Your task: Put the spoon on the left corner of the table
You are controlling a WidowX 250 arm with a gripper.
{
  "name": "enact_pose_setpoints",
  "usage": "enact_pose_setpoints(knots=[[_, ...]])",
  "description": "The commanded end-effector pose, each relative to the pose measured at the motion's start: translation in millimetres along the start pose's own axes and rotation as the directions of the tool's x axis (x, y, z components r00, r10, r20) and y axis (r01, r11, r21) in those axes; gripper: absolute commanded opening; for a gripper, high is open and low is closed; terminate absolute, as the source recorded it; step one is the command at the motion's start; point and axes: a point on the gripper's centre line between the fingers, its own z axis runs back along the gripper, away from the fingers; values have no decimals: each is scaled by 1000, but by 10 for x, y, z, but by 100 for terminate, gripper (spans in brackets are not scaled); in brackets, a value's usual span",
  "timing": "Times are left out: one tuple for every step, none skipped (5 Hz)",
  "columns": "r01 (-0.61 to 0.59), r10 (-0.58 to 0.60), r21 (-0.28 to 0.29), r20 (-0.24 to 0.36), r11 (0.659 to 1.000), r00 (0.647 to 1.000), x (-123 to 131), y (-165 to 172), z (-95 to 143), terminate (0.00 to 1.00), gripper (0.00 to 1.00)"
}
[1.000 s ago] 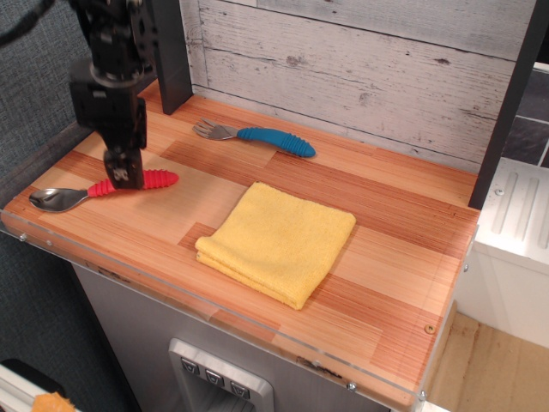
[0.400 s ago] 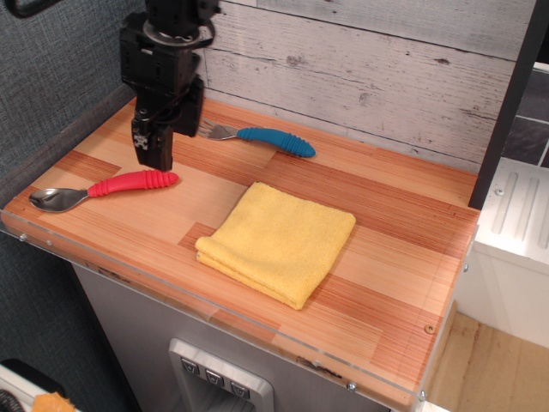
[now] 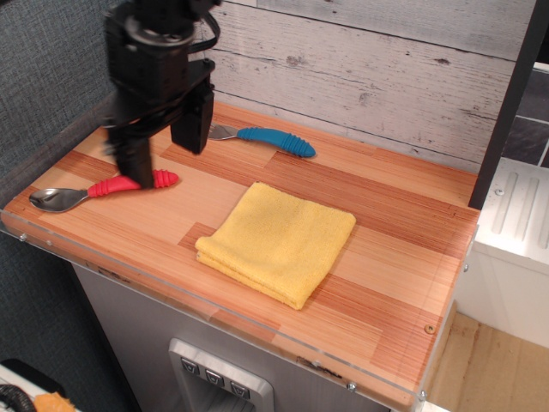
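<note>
Having swung nearer the camera and spread wide since 0.4 s ago, gripper [image 3: 163, 142] hanging released above the spoon [image 3: 101, 188] lying at the table's [image 3: 395, 257] front-left corner, looking light, rigid, best pinched at ribbed red handle.

My arm comes in from the top left of the view, a blocky black wrist housing with a cable looping off its upper side. Below it my gripper [image 3: 165, 148] hangs pointing down, its two black fingers spread with a clear gap between them. The left-hand finger [image 3: 135, 163] in the picture reaches lower and looks blurred along its edge; the other finger [image 3: 194, 120] is shorter in view and sits higher and further back. Nothing is pinched between them. The whole hand is tilted a little, its fingertips low. Whether either tip touches anything below, I cannot tell from this angle.
</note>
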Motion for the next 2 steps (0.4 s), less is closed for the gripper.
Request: enact_pose_setpoints(knots=[[452, -465, -154, -62, 879, 883, 105, 408, 274, 0, 100], [592, -608, -193, -31, 783, 793, 251, 607, 377, 100, 100]])
